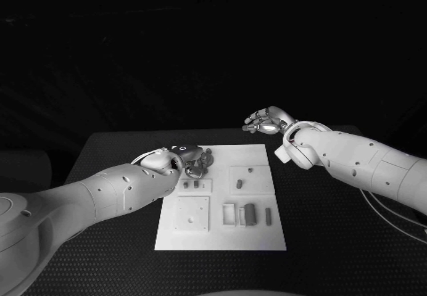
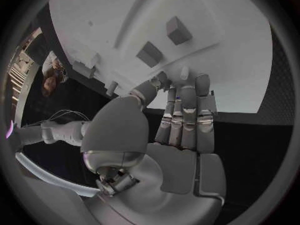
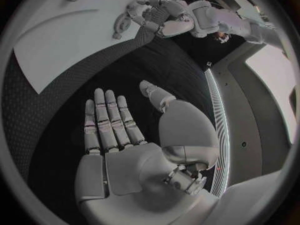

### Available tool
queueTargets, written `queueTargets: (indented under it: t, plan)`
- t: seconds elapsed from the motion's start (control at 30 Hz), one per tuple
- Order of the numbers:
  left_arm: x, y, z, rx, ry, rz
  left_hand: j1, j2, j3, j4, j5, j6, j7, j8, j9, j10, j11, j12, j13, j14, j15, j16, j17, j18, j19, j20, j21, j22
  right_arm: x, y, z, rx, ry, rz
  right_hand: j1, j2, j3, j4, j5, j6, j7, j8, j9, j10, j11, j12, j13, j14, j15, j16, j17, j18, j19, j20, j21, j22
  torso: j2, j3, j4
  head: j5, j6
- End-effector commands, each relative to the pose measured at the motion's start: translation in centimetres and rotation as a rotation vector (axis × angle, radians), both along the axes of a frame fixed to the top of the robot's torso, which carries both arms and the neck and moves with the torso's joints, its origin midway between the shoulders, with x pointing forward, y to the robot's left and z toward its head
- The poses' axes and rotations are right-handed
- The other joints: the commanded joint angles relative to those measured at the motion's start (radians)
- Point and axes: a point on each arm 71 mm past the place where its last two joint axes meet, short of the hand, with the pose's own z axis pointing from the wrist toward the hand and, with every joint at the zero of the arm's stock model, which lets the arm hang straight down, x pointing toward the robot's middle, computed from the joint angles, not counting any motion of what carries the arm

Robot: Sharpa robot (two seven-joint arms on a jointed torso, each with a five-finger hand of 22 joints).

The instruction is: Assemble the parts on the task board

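Observation:
The white task board (image 1: 223, 237) lies in the middle of the black table. My left hand (image 1: 197, 161) hovers low over its far left corner, fingers stretched out side by side with their tips on the board (image 2: 219, 70) and nothing held. Two small grey parts (image 1: 192, 183) stand just in front of it, seen as blocks (image 2: 178, 30) past the fingertips (image 2: 185, 80). My right hand (image 1: 267, 120) is raised beyond the board's far right corner, its palm flat and empty (image 3: 119, 130).
More grey parts sit in a row (image 1: 252, 214) near the board's right middle, and two sit on a square plate. A second square plate (image 1: 191, 213) is at the left. Black table (image 1: 338, 234) surrounds the board.

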Motion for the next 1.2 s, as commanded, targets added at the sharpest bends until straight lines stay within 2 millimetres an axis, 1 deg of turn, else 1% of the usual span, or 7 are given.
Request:
queueTargets:
  t: [0.03,0.2,0.4,0.57,0.7,0.8,1.2]
  plan:
    - [-0.2,-0.3,-0.2,0.01,0.014,-0.026,0.002,0.012,0.007,0.0,-0.003,0.003,0.001,0.002,-0.002,-0.006,0.004,0.0,-0.004,0.012,0.0,0.008,-0.002,0.052,0.008,-0.002,0.01,0.028,0.0,0.2,0.0,0.002,-0.003,0.014,0.005,0.004,-0.007,0.0,-0.004,-0.007,0.031,0.007,-0.001,0.008,0.002,-0.005,-0.001,-0.002,0.006,-0.003,-0.002,-0.011,-0.005,0.001,-0.004,0.001,-0.001,0.0005,0.0003,-0.001,-0.002]
    - [-0.5,-0.6,-0.3,-0.003,0.026,-0.042,-0.003,0.019,0.008,-0.001,-0.004,0.019,0.0,0.012,-0.005,0.021,-0.002,0.004,-0.007,0.023,-0.005,0.025,-0.007,0.055,0.013,-0.007,0.037,0.028,0.0,0.2,0.0,0.002,-0.004,0.013,0.005,0.004,-0.007,0.0,-0.004,-0.007,0.031,0.007,-0.001,0.008,0.002,-0.005,-0.001,-0.002,0.006,-0.003,-0.002,-0.011,-0.005,0.001,-0.004,0.002,-0.001,0.0006,0.0004,0.0,-0.003]
    - [-0.7,-1.0,-0.1,-0.029,0.018,-0.048,-0.006,0.019,0.008,-0.001,-0.005,0.021,0.001,0.014,-0.008,0.031,-0.002,0.004,-0.01,0.029,-0.006,0.034,-0.01,0.057,0.016,-0.009,0.052,0.028,0.0,0.2,0.0,0.002,-0.004,0.013,0.005,0.004,-0.007,0.0,-0.004,-0.007,0.031,0.007,-0.002,0.008,0.002,-0.005,-0.001,-0.002,0.006,-0.003,-0.002,-0.011,-0.005,0.001,-0.004,0.002,-0.001,0.0002,0.0007,-0.001,-0.004]
    - [-0.7,-1.1,-0.2,-0.039,0.027,-0.036,-0.006,0.014,0.008,-0.003,-0.007,-0.003,-0.005,0.002,-0.017,0.038,-0.002,0.001,-0.013,0.031,-0.006,0.039,-0.016,0.059,0.014,-0.009,0.064,0.027,0.0,0.3,0.0,0.003,-0.003,0.016,0.005,0.004,-0.007,0.0,-0.004,-0.007,0.032,0.007,-0.002,0.008,0.002,-0.005,-0.001,-0.002,0.006,-0.003,-0.003,-0.011,-0.005,0.001,-0.004,0.002,-0.001,0.0009,-0.0001,0.0,-0.003]
    - [-0.9,-1.3,-0.3,-0.034,0.042,-0.037,-0.008,0.012,0.009,-0.003,-0.011,-0.027,-0.004,-0.009,-0.025,0.016,0.003,-0.005,-0.024,0.03,-0.001,0.041,-0.023,0.061,0.009,-0.005,0.071,0.026,0.0,0.1,0.0,0.002,-0.004,0.012,0.005,0.004,-0.007,0.0,-0.004,-0.007,0.032,0.007,-0.002,0.008,0.002,-0.006,-0.001,-0.002,0.006,-0.003,-0.003,-0.011,-0.005,0.001,-0.004,0.003,0.0,0.0006,0.0001,-0.001,-0.003]
    - [-0.9,-1.3,-0.3,-0.032,0.043,-0.037,-0.008,0.013,0.009,-0.001,-0.012,-0.03,-0.003,-0.01,-0.026,0.014,0.004,-0.004,-0.026,0.03,-0.001,0.042,-0.024,0.062,0.008,-0.004,0.073,0.026,0.0,0.2,0.0,0.002,-0.004,0.013,0.005,0.004,-0.007,0.0,-0.004,-0.007,0.032,0.007,-0.002,0.008,0.002,-0.006,-0.001,-0.002,0.006,-0.003,-0.003,-0.011,-0.005,0.001,-0.004,0.003,-0.001,0.0007,0.0003,-0.001,-0.004]
    - [-0.9,-1.4,-0.7,-0.027,0.051,-0.03,-0.013,0.023,0.012,0.002,-0.012,0.003,0.011,0.013,-0.022,0.053,0.0,0.009,-0.025,0.035,-0.004,0.051,-0.035,0.067,0.007,-0.005,0.087,0.025,0.0,0.3,0.0,0.003,-0.004,0.016,0.005,0.004,-0.008,0.0,-0.004,-0.007,0.032,0.008,-0.003,0.009,0.002,-0.006,-0.001,-0.002,0.006,-0.002,-0.004,-0.011,-0.005,0.001,-0.004,0.004,0.0,0.001,-0.0009,-0.004,-0.007]
